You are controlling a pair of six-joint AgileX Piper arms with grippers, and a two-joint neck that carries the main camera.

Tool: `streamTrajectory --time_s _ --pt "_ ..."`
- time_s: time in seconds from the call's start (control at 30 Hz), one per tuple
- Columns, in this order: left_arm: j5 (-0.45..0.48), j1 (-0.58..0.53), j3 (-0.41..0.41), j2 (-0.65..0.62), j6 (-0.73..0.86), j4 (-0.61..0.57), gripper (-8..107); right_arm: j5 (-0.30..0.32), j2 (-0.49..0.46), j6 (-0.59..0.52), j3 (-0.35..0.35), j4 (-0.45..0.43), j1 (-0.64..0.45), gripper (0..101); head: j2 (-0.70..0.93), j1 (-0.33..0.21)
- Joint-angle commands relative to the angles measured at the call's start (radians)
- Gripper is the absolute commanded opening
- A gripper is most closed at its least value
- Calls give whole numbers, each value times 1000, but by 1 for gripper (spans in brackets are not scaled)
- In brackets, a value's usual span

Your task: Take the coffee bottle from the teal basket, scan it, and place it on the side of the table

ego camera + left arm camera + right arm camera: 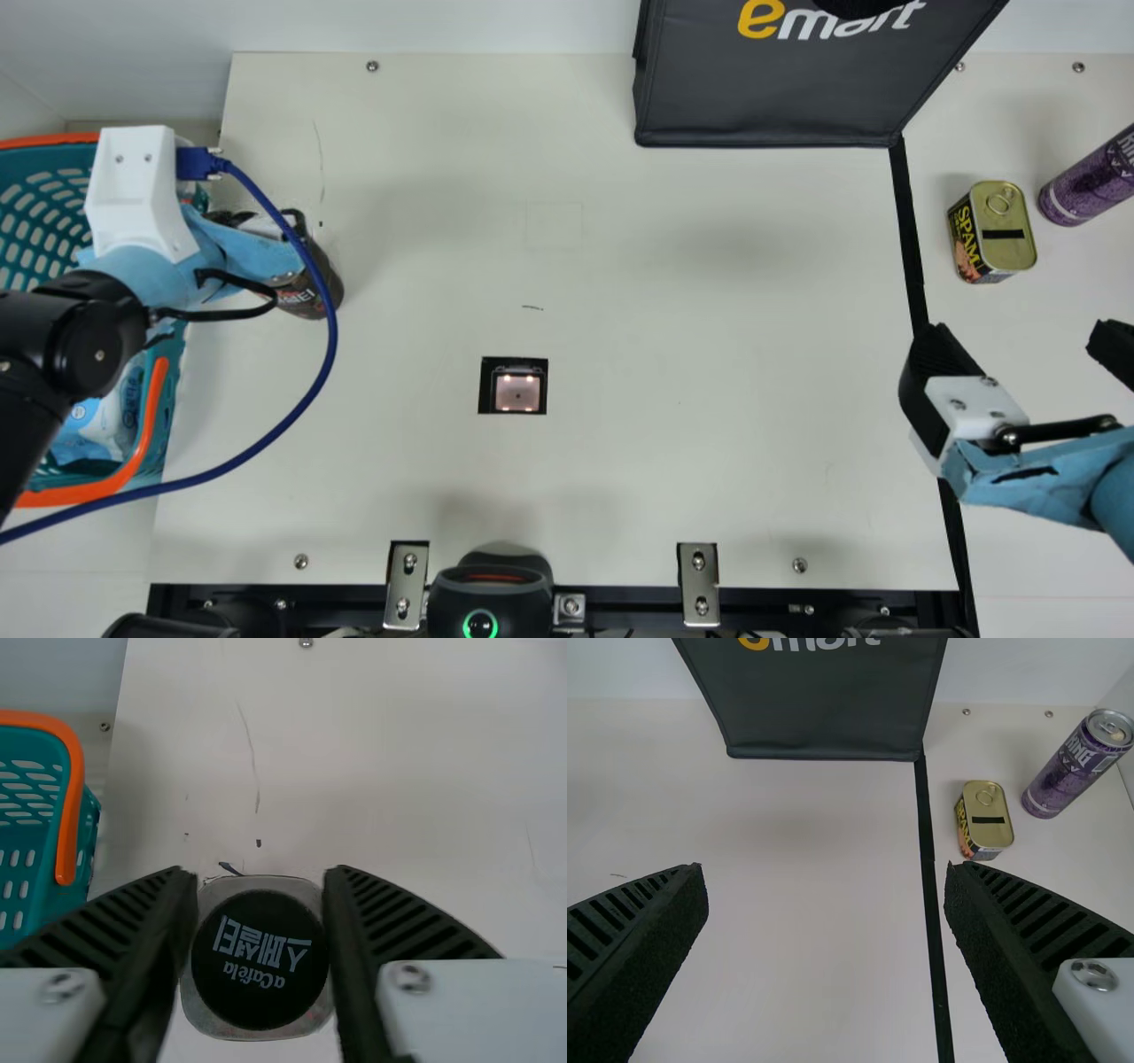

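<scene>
Left fingers (164, 926) grasping coffee bottle (257, 961), clear of teal basket (73, 797)
Right fingers (642, 935) spread, holding nothing; scan and placing likely left

In the main view, the left arm (91, 350) hides part of the teal basket (40, 208) and the coffee bottle (312, 297). Picture edges crop the basket, dark bag (762, 97), purple can (1094, 177) and right arm (1118, 505). The left wrist view blurs the nearest screws (62, 986).
</scene>
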Motion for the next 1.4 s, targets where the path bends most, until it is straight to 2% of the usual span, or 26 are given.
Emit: streamTrajectory --time_s 0.0,0.13,0.43,0.63,1.0,1.37 --pt "4 -2 -5 0 -13 9 17 0 0 0 0 0 0 95 0 -29" --pt "24 -11 -22 -8 -50 25 -8 0 0 0 0 0 0 95 0 -29" --pt "124 -76 -74 -67 -179 89 -8 0 0 0 0 0 0 95 0 -29" --pt "210 -159 -105 -116 -294 148 -8 0 0 0 0 0 0 95 0 -29" --pt "327 -368 -123 -181 -506 252 -8 0 0 0 0 0 0 95 0 -29" --pt "405 -602 -123 -198 -706 346 -8 0 0 0 0 0 0 95 0 -29"
